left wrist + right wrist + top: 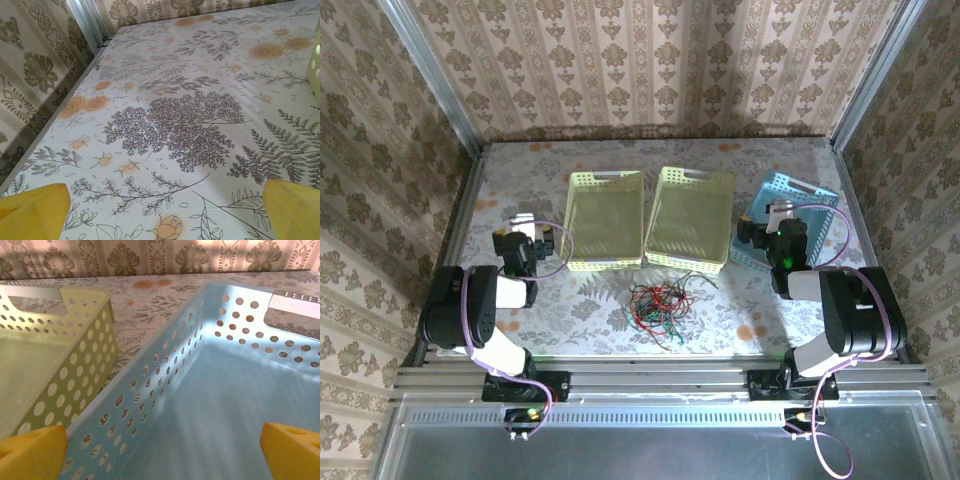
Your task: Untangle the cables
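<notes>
Both claws gape wide and empty, the left claw (164,209) above bare floral desk (520,180) and the right claw (162,451) above a blue basket (210,405), with the tangled cables (660,302) lying well apart from both.

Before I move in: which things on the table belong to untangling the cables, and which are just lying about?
For the job:
- the cables, a red, green and black tangle in front of the baskets

Lying about:
- left yellow basket
- middle yellow basket
- blue basket
All three look empty.
</notes>
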`<move>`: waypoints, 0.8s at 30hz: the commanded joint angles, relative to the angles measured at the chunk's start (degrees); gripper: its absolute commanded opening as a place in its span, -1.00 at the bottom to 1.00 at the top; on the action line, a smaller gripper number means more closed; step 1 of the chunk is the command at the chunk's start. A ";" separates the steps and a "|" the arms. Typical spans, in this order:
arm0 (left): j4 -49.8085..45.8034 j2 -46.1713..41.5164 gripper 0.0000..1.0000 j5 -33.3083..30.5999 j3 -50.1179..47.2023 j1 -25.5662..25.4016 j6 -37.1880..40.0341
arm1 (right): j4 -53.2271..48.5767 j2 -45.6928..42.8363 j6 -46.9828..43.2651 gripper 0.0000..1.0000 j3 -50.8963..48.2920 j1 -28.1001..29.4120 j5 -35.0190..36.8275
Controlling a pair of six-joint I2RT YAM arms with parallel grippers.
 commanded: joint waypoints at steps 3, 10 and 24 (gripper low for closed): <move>0.23 -0.65 1.00 0.69 1.17 0.19 -1.20 | 0.02 0.69 0.00 1.00 -0.19 0.01 -0.02; 0.26 -0.65 1.00 0.62 1.16 0.19 -1.16 | 0.02 0.69 0.00 1.00 -0.22 0.02 -0.02; -0.84 -0.87 1.00 5.90 1.44 1.99 -1.73 | 0.20 0.60 0.00 1.00 -0.39 0.01 0.06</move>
